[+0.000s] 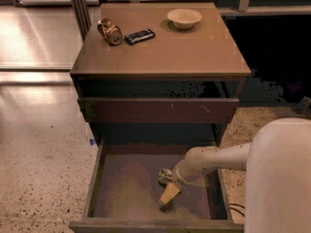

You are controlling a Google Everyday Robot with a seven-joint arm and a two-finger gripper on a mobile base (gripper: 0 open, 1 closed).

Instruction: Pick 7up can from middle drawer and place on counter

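Your table, the cabinet's light-brown top, is the largest surface. Below it the middle drawer stands pulled out. Your arm reaches into it from the right. On the table rest a bowl, a brownish can and a dark packet. The gripper points down at the drawer floor; you cannot tell how far open it is. The 7up can lies in the drawer, against the gripper.

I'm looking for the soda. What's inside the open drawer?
Inside the middle drawer are the 7up can and the gripper beside it. The arm hides the floor beneath it.
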